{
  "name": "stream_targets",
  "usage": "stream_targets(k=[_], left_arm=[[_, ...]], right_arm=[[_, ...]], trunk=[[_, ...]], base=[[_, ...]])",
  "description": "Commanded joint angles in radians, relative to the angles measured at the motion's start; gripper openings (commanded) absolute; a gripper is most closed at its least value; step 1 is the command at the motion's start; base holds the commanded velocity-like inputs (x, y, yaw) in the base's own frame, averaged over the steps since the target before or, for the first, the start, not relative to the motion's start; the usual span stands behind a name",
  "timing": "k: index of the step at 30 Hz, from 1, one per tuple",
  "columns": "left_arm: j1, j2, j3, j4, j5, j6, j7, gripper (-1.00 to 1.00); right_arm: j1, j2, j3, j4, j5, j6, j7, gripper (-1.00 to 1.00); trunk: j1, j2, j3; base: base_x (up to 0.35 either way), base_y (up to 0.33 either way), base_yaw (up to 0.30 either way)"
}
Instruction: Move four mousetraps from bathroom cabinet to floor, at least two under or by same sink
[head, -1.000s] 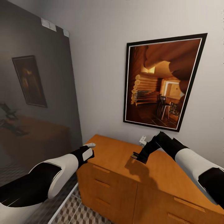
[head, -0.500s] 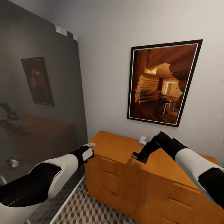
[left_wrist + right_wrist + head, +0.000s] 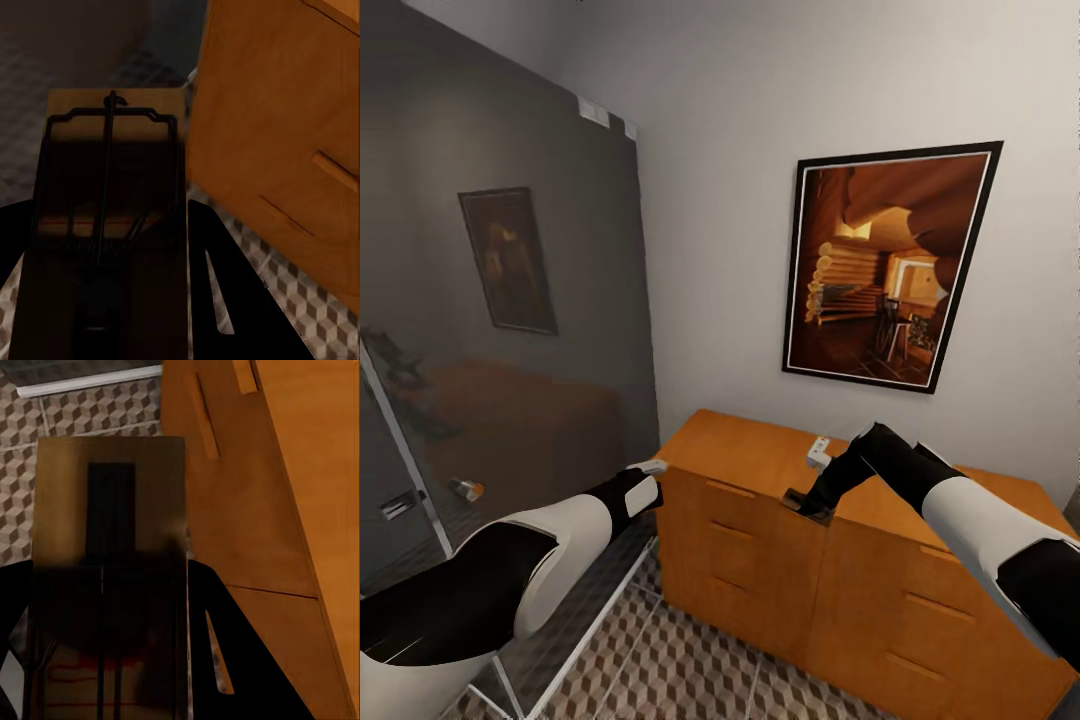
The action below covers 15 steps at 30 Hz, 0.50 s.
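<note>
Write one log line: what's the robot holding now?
left gripper: shut on mousetrap | right gripper: shut on second mousetrap | cabinet: drawers closed

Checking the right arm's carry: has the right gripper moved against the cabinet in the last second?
Yes. The right gripper was over the cabinet top; now it sits at the front edge, as the view backs away. It holds a mousetrap.

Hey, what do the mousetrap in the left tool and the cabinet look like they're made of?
The mousetrap looks like a flat brown wooden board, matte, carrying dark wire parts that seem to be metal: a thin bent bar and rod stand out on it. The cabinet looks like orange-brown wood with a smooth, faintly glossy finish; its flat drawer fronts show slim matching handles. Being a render, both are guesses.
</note>
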Motion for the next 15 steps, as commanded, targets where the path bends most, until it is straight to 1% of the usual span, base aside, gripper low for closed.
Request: stream_targets(k=[1,5,15], left_arm=[[-0.001,-0.001,-0.008,0.001,0.003,0.005,0.002,-1.0],[-0.001,-0.001,-0.01,0.001,0.003,0.005,0.002,-1.0],[-0.001,-0.001,-0.011,0.0,0.002,-0.001,0.002,-1.0]], right_arm=[[0.0,0.0,0.001,-0.003,0.002,0.008,0.003,-1.0],[-0.001,0.0,0.001,-0.003,0.002,0.009,0.003,-1.0],[0.0,0.003,0.001,-0.001,-0.001,0.01,0.003,-1.0]], trunk=[[0.0,-0.001,-0.001],[0.0,-0.001,-0.001],[0.0,-0.001,-0.001]], base=[[-0.171,0.123,0.0],[-0.068,0.049,0.0],[-0.007,0.005,0.0]])
